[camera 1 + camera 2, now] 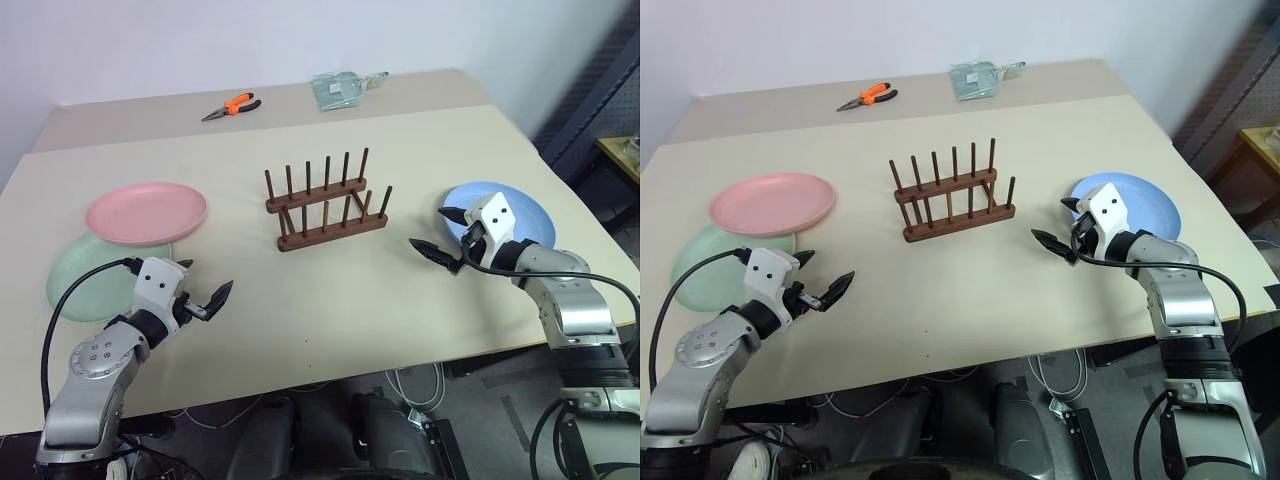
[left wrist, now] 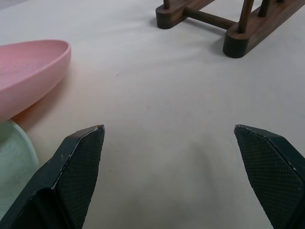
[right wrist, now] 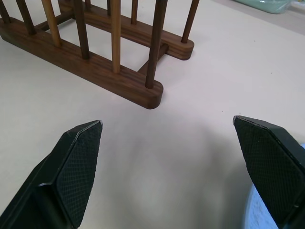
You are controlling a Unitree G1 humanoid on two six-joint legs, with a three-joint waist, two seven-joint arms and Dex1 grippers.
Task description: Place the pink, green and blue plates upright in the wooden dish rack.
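Three plates are lying flat on the desk, none yet in the wooden dish rack, which is standing empty mid-desk between them, pegs up and ready to take rims. On the robot's left, the pink plate is overlapping the edge of the green plate, so the pink one probably has to be lifted first. The blue plate is sitting alone on the right. The left hand is hovering near the green plate, fingers spread wide and holding nothing; the right hand is hanging at the blue plate's near rim, likewise released, seemingly lining up for an edge pinch.
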